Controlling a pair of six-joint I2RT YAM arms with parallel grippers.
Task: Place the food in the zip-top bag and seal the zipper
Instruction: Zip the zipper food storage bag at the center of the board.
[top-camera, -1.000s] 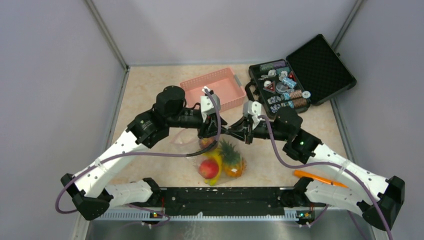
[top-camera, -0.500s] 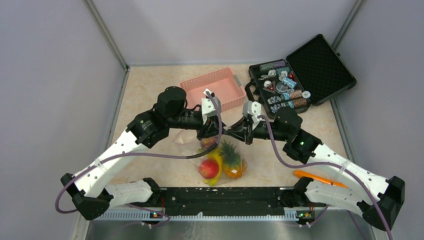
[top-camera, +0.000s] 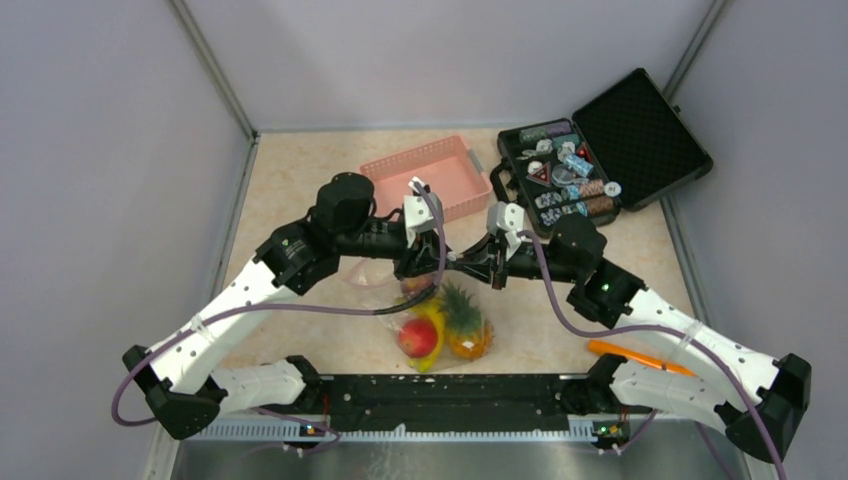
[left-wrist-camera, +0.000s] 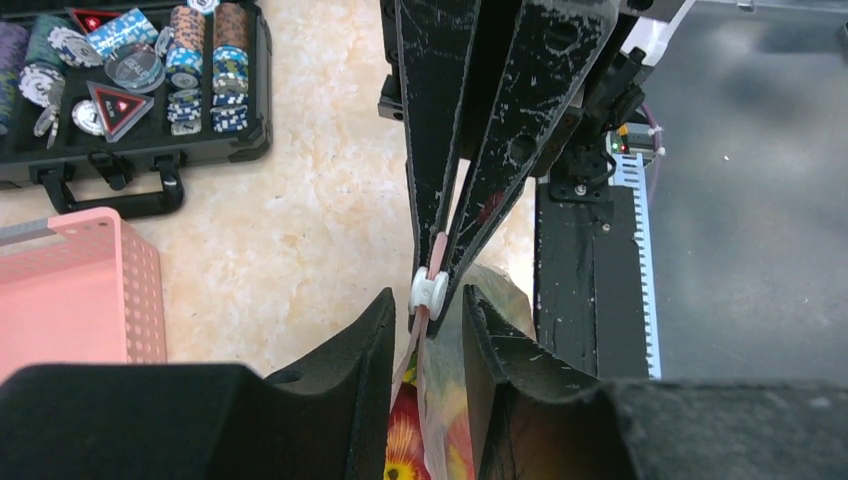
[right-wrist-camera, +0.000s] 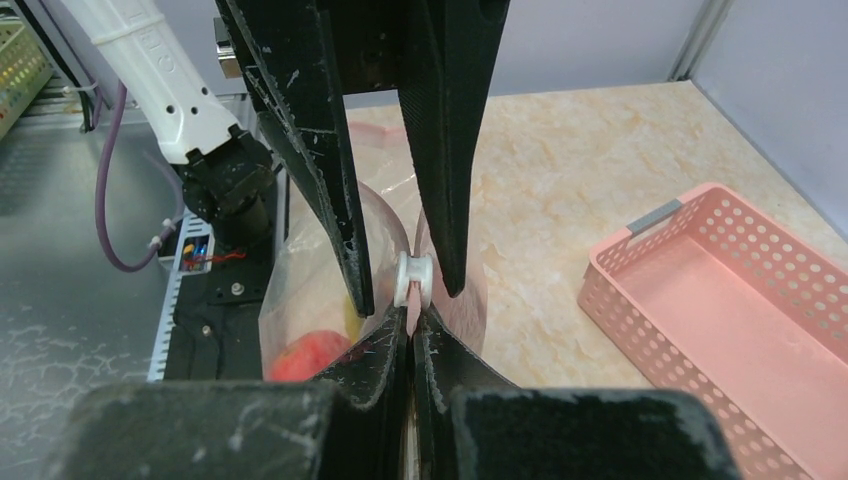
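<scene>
Shows right gripper (right-wrist-camera: 411, 328) pinched tight on zip-top bag (right-wrist-camera: 300, 295) top edge, just beneath white slider (right-wrist-camera: 412, 277), flanked by left gripper (right-wrist-camera: 411, 301) parted fingers. Red fruit (right-wrist-camera: 298, 358) inside, perhaps yellow behind; pink basket (right-wrist-camera: 730, 330) rightward.

This is a robot lab test cell: a left arm (top-camera: 240, 290) and a right arm (top-camera: 670, 325) are bolted to a black rail (top-camera: 450, 398) at the table's (top-camera: 300, 170) near edge, trailing purple cables (top-camera: 300, 311) over a bare metal sheet (top-camera: 450, 462). Plain grey panels (top-camera: 110, 150) on metal posts (top-camera: 215, 70) wall in the other three edges. The marble-look top carries props: toy fruit (top-camera: 420, 337), a pink basket (top-camera: 425, 172) and a case (top-camera: 640, 120) of poker chips (top-camera: 560, 180).
</scene>
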